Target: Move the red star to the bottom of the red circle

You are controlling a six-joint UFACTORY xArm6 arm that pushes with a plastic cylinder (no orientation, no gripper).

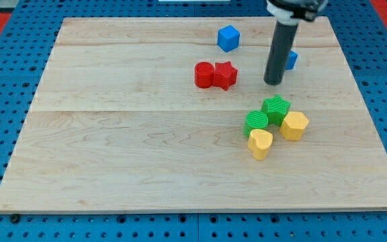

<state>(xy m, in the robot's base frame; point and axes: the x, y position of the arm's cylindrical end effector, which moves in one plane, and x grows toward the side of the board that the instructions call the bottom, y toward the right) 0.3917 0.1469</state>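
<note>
Camera view has the red star [226, 74] sitting just above mid-surface, touching the red circle [204, 74] at the circle's 3 o'clock. Looks like a light, rigid little block that'd slide easily on the wooden surface [126, 154], though its points might make it spin, so I'd push a flat-ish side. No hand here to open or pinch, just a rod; my tip [273, 83] touches nothing, well apart at the star's 3 o'clock. Blue cube [228, 37] at 12, green-yellow cluster around 5.
</note>
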